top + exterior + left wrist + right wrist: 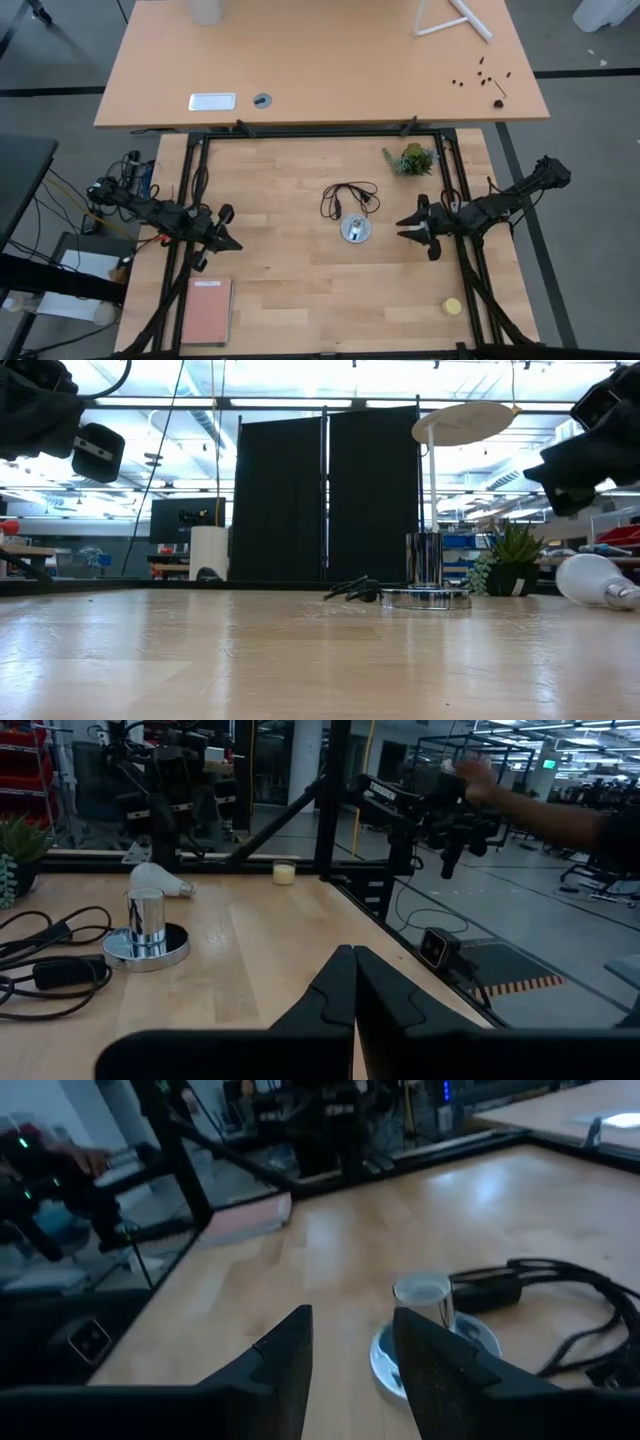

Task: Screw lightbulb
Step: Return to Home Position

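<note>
The lightbulb [592, 579] lay on its side on the table [290, 290], out of the silver lamp [354, 229] and to its right, apart from it. Its long axis ran roughly flat along the wood, with the greyish screw end turned away from the lamp toward the near right. In the high view it could not be picked out, probably because the right arm covered it. The right gripper [352, 1320] hung just right of the lamp, empty, its fingers spread, and looked left over the lamp's upright socket. It was plainly the nearer arm, with the bulb lying close beneath or beside it. The left gripper [352, 955] waited well apart at the table's left side, fingers pressed together and holding nothing. As for holders, the lamp's socket stood empty, and its black cord [348, 198] coiled just on the far side. Any further screwing would mean reaching down for the bulb first.
</note>
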